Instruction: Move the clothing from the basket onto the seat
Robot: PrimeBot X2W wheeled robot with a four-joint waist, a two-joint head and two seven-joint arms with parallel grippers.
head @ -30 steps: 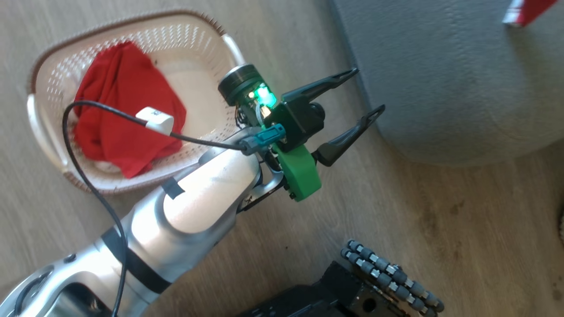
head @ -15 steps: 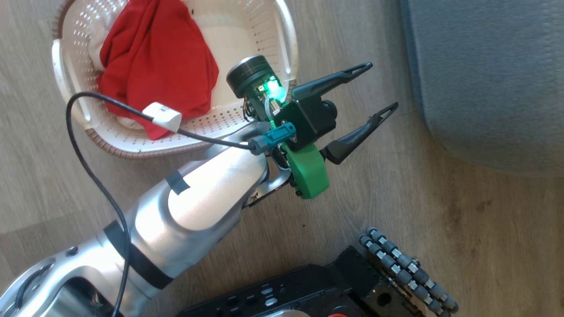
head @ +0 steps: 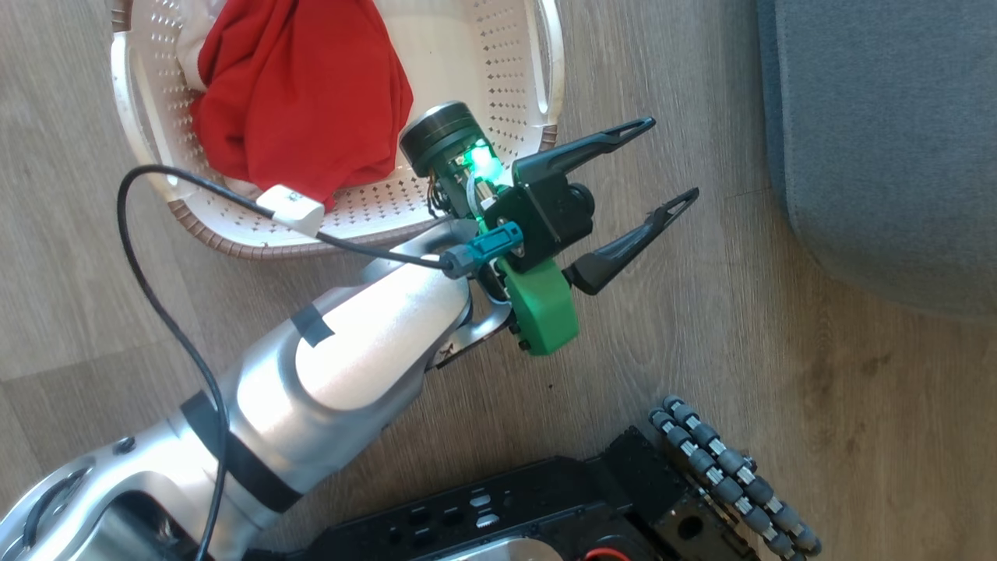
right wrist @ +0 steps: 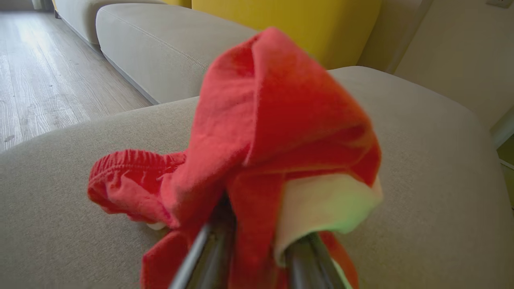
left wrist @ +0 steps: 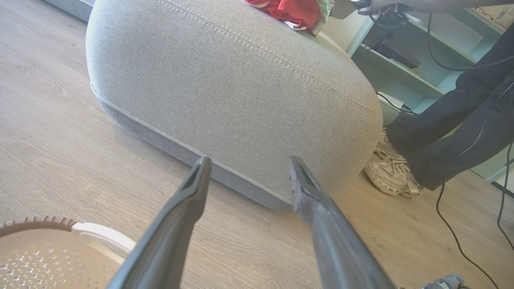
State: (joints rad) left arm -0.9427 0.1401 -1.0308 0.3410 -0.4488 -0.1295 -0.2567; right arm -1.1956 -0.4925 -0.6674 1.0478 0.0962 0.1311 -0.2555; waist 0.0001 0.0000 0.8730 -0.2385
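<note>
The cream perforated basket (head: 487, 70) stands on the wood floor with red clothing (head: 304, 101) bunched in its left half. My left gripper (head: 673, 157) hovers open and empty beside the basket's right rim, fingers pointing toward the grey seat (head: 896, 140). In the left wrist view the open left gripper (left wrist: 249, 160) faces the seat (left wrist: 225, 80), where a red piece of clothing (left wrist: 299, 10) lies on top; the basket rim (left wrist: 40, 222) shows at lower left. Over the seat (right wrist: 433, 160), red and white clothing (right wrist: 281, 120) drapes over my right gripper (right wrist: 257, 224), hiding its fingertips.
A person's dark trouser leg (left wrist: 461, 120) and pale shoe (left wrist: 393, 176) stand behind the seat, near a pale green shelf (left wrist: 401, 68) and floor cables. My black wheeled base (head: 545, 514) is below. A yellow cushion (right wrist: 289, 20) and another grey cushion (right wrist: 160, 44) lie beyond the seat.
The head camera has turned, so the basket now sits higher and the seat nearer the right edge. My left gripper stays open but has moved a little lower.
</note>
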